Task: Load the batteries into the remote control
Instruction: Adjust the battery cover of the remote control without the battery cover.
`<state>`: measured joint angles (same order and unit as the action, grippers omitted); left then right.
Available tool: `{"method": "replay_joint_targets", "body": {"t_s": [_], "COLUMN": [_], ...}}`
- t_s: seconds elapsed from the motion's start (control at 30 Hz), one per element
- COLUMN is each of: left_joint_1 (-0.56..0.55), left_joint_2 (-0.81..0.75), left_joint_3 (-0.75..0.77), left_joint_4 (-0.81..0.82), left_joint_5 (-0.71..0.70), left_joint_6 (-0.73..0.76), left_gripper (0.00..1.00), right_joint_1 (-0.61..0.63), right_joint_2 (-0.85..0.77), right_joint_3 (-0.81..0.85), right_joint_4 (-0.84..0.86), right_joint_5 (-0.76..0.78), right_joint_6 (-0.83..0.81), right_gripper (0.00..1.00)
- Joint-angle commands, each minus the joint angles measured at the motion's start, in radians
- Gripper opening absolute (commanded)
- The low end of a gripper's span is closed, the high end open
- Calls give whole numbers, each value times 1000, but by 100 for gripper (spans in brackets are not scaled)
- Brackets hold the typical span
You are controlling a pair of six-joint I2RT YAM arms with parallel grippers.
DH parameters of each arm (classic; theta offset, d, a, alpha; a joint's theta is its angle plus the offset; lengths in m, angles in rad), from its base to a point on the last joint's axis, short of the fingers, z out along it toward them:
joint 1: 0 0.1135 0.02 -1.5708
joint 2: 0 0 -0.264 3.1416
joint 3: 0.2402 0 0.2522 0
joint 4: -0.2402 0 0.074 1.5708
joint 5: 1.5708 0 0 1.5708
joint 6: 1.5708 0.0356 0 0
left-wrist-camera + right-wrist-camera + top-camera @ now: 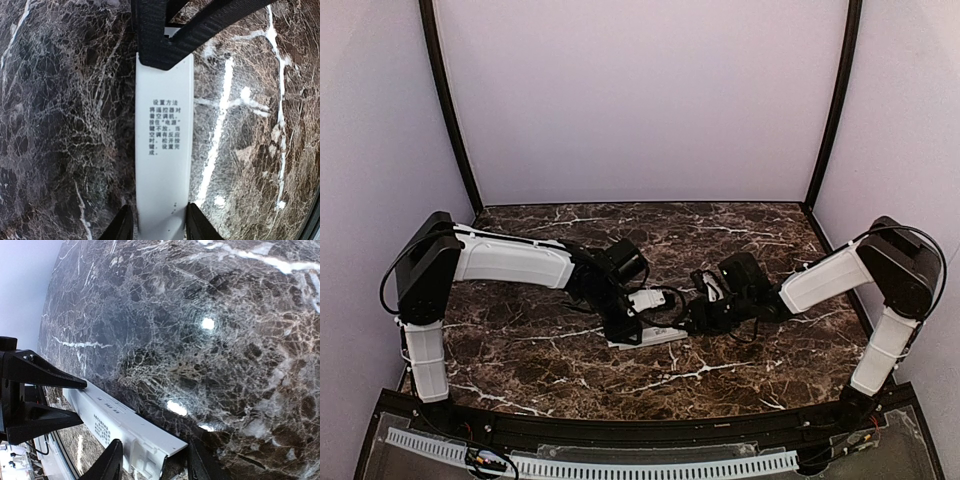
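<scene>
The remote control (162,150) lies flat on the desk (225,340); the left hand (160,227) is closed on its edges at one end, the right hand (156,462) pinches the other end; no batteries show; probably opening it: left should hold firm, right pull straight lengthwise, no twisting.

I work in a lab test booth: plain pale walls (640,100) box in my dark marble table (740,385), black poles (448,110) at the corners.
</scene>
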<state>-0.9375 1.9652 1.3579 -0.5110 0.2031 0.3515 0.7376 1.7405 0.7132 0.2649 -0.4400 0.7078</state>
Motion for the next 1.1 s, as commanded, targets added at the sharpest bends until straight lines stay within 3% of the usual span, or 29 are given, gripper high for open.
{"method": "replay_joint_targets", "body": {"t_s": [0.0,0.5,0.73,1.07], "left_joint_1": [-3,-9,-10,-11], "left_joint_2": [-9,24,26,33], "left_joint_3": [21,63,63,69], "left_joint_4": [-16,-15,-29,-28], "left_joint_5": [15,15,20,30], "left_joint_6": [-3,-1,5,15], "left_gripper": [37,36,50,43], "right_joint_1": [12,12,13,13], "right_joint_2": [-19,-50,-41,-39], "right_joint_3": [-22,-26,-21,-18], "right_joint_4": [3,0,-1,-4], "right_joint_5": [-10,-15,-19,-20], "right_joint_6": [0,0,-5,-5], "right_gripper": [44,51,51,51]}}
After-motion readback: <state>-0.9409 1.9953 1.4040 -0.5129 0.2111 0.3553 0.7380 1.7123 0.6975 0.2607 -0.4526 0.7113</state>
